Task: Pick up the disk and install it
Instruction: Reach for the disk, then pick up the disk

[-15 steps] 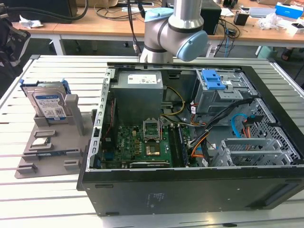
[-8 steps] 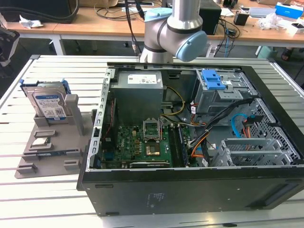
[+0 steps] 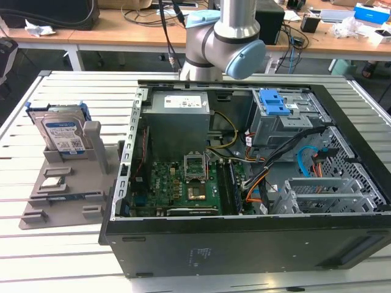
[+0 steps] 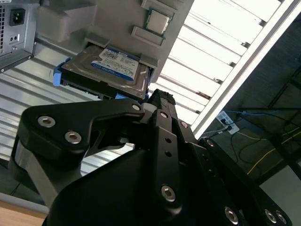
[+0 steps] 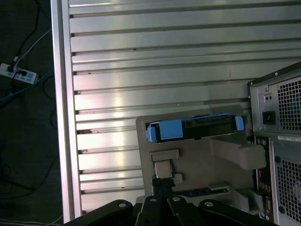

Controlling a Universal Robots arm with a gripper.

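The slatted worktop (image 3: 67, 91) carries an open computer case (image 3: 244, 244), and the arm (image 3: 226, 36) rises behind the case. Beside the case, on the exterior view's left, a grey holder (image 3: 61, 189) props the disk (image 3: 61, 131) up at a tilt, outside the case. The end effector (image 4: 158, 96) points toward the disk, closed together and gripping nothing.

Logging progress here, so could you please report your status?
Gripper off the disk. Disk standing in grey holder, beside the case. Nothing blocking it.
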